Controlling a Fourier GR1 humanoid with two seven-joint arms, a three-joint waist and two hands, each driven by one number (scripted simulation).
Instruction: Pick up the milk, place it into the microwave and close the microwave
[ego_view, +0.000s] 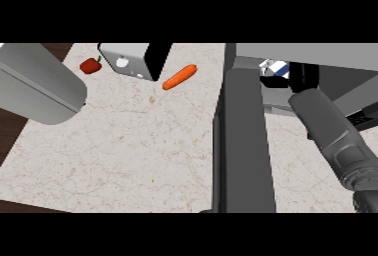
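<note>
The milk (275, 67), a small white and blue carton, sits inside the microwave (317, 54) at the upper right, just under its grey top. My right forearm reaches up from the lower right into the opening. My right hand (304, 77) shows only as a black shape right beside the carton, touching it or nearly so. The microwave door (244, 145) stands open, a long dark grey slab running down the middle of the view. A large light grey object stands in the upper left corner; my left arm is out of view.
On the pale marble counter (125, 150) lie an orange carrot (180, 76) and a red pepper (90, 65), with a white and black appliance (136, 60) between them at the back. The counter's left edge drops to dark floor.
</note>
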